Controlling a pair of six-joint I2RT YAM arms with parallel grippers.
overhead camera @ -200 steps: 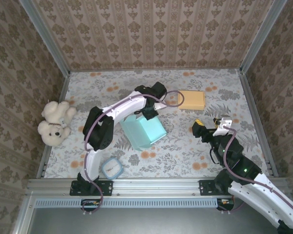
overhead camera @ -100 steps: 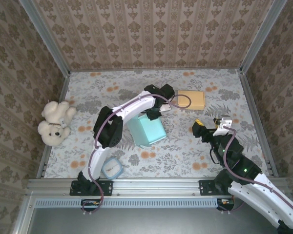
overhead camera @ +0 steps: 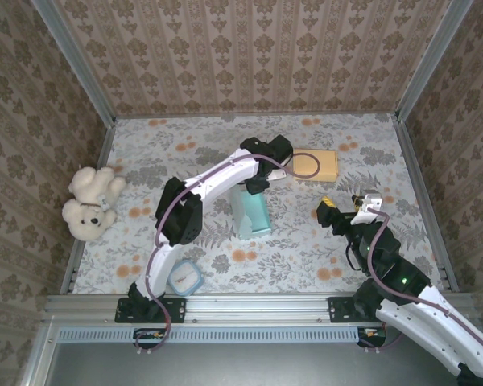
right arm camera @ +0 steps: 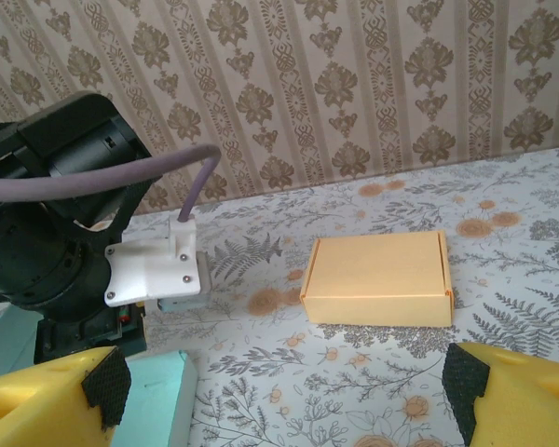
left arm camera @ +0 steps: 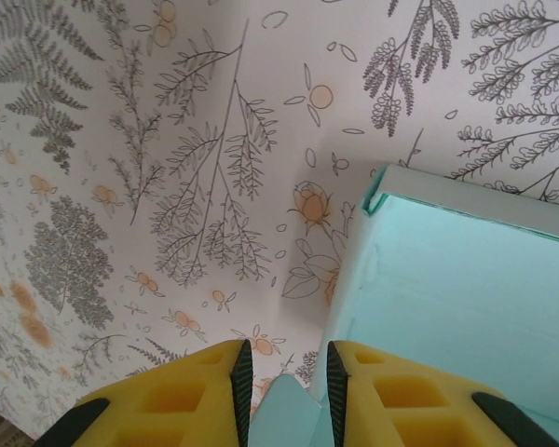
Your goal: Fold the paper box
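We see bright, even, diffuse light over the counter (overhead camera: 306, 249), and its surface reads matte. Shadows are soft and faint. A pale grey one hugs the paper box (left arm camera: 466, 298) in the left wrist view, and a thin one lies along the near side of the tan box (right arm camera: 377, 279) toward the counter's far edge. The counter's print is crisp, while the left jaws and right jaws, close to their lenses, look slightly soft.

brown damask-patterned walls (overhead camera: 249, 48) enclose a floral-print table (overhead camera: 298, 257); metal, perhaps aluminium, rails (overhead camera: 249, 305) edge it.
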